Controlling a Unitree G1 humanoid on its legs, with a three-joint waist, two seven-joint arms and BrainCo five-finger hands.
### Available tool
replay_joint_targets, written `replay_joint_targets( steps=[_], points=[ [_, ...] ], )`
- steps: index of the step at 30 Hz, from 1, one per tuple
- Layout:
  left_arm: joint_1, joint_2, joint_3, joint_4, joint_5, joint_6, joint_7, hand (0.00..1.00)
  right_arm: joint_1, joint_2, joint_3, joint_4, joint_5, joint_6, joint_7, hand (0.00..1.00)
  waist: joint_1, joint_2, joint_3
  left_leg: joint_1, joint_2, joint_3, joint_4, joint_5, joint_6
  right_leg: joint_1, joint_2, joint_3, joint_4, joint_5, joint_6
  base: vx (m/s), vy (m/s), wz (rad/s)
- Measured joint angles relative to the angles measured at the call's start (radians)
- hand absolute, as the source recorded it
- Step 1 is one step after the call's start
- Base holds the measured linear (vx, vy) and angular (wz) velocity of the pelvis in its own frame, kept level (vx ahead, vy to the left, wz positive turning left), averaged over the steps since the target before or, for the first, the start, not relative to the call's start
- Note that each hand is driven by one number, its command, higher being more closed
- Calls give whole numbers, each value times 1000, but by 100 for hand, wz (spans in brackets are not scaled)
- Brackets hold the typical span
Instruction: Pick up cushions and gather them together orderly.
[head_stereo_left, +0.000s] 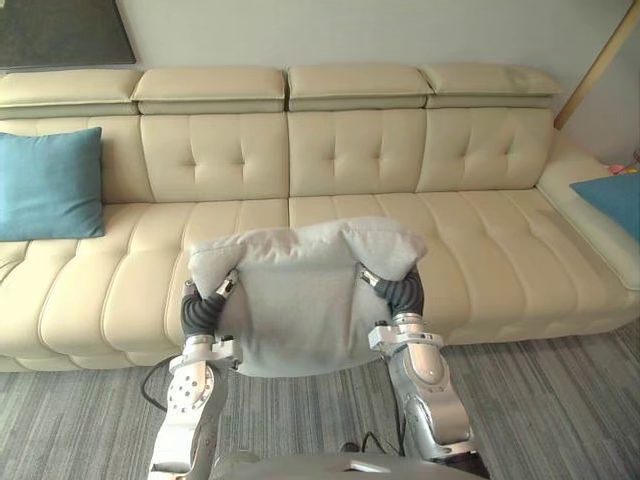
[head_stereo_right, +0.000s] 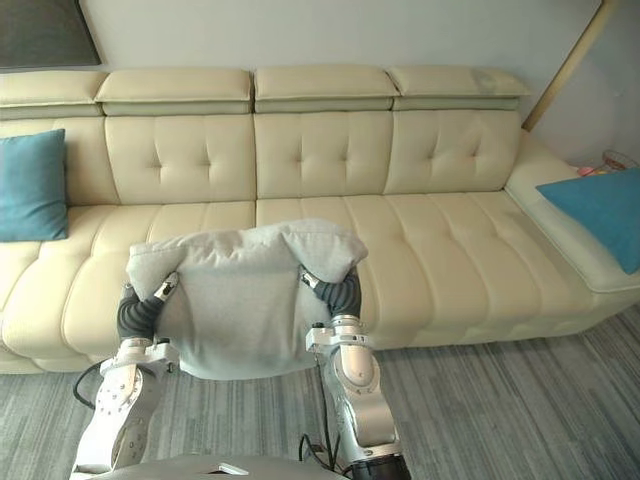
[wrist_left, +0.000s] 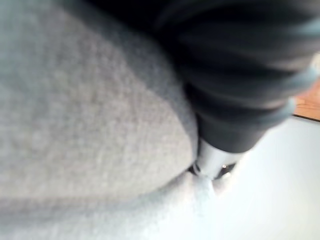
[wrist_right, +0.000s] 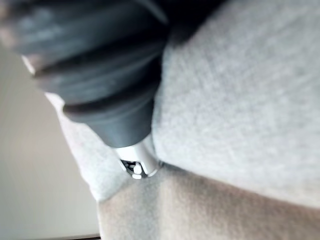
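drop risk: I judge the pale grey, plump fabric cushion (head_stereo_left: 300, 300) is carried mostly by side pressure between the left hand (head_stereo_left: 203, 312) and the right hand (head_stereo_left: 405, 292). If either arm eases outward, it drops onto the grey striped carpet (head_stereo_left: 560, 400).
sag risk: the stuffing is soft, so squeezing harder may fold it rather than secure it, and it could squirt out downward.
blind spot: the cushion hides the near middle seat edge in both eye views. I'd be placing partly blind and could set it half off the seat.
order risk: the teal square cushion (head_stereo_left: 48, 183) leans on the backrest at the far left, and the second teal cushion (head_stereo_left: 612, 200) lies on the right end, well apart. A drop in the middle leaves three separate spots, not a tidy group.
cushion look: fleecy, matte weave. The top corners flop outward over both hands, the lower edge hangs fairly straight, and the sides dent where the hands press.
cushion place: in the air in front of me, between both hands, over the near edge of the cream tufted leather sofa (head_stereo_left: 480, 240). I see no contact with the seat.
left hand: sunk into the cushion's left side. It is clenched, not released.
right hand: sunk into the right side. Same, clenched.
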Motion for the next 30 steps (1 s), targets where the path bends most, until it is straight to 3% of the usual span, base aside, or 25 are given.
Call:
replay_joint_targets(
  steps=[9,14,17,20,21,22,25,26,27,28,30],
  points=[
    [13,4,1,40,8,14,-1,100,-3,5,-7,75,0,1,4,100,-2,-1,-4,-36,-7,4,13,-8,8,-3,3,24,-85,33,-5,-36,20,-3],
    [13,1,11,38,8,14,-1,100,-65,-5,-10,119,-42,1,7,100,-2,0,-1,-101,1,30,135,-80,19,-61,9,87,-58,56,3,13,59,-33],
    [7,-1,15,32,8,14,-2,100,-77,-11,-11,123,-55,0,8,100,-3,-1,22,-109,-2,45,211,-149,44,-113,-6,111,70,13,4,-21,146,-30],
    [-25,2,18,32,13,14,-10,100,-91,-10,-30,132,-72,0,11,100,-28,2,97,-75,-17,25,246,-195,88,-217,-39,108,384,18,-38,-111,200,13],
    [-30,4,16,33,26,14,-11,100,-94,-10,-46,150,-73,1,13,100,-41,19,129,-52,-23,4,245,-204,109,-258,-35,102,445,-26,-57,-64,120,32],
    [-34,8,17,32,28,14,-12,100,-94,-6,-47,151,-70,1,14,100,-46,13,123,-61,-24,-10,244,-199,117,-262,-19,107,369,-51,-33,-57,91,48],
    [-54,42,16,33,29,13,-20,100,-94,4,-64,144,-65,0,29,100,-51,-42,109,-69,-79,-52,223,-196,117,-245,12,150,64,-29,-5,146,-45,61],
    [-53,34,9,41,30,14,-20,100,-94,1,-69,143,-66,0,29,100,-60,-58,104,-61,-108,-81,234,-215,86,-223,18,192,30,41,-9,278,-118,67],
    [-50,28,4,42,30,15,-20,100,-93,-2,-68,143,-66,0,28,100,-60,-51,108,-50,-113,-89,230,-220,77,-217,17,192,36,68,-14,338,-110,46],
    [-45,2,-6,42,31,15,-20,100,-94,-23,-66,136,-65,0,30,100,-45,-1,107,-36,-90,-93,230,-237,58,-218,29,179,66,98,-13,262,-44,10],
    [-46,-19,-7,37,30,11,-20,100,-92,-34,-66,116,-59,2,30,100,-43,41,92,-40,-53,-101,212,-246,41,-229,62,157,73,84,-18,348,-52,5]
  ],
)
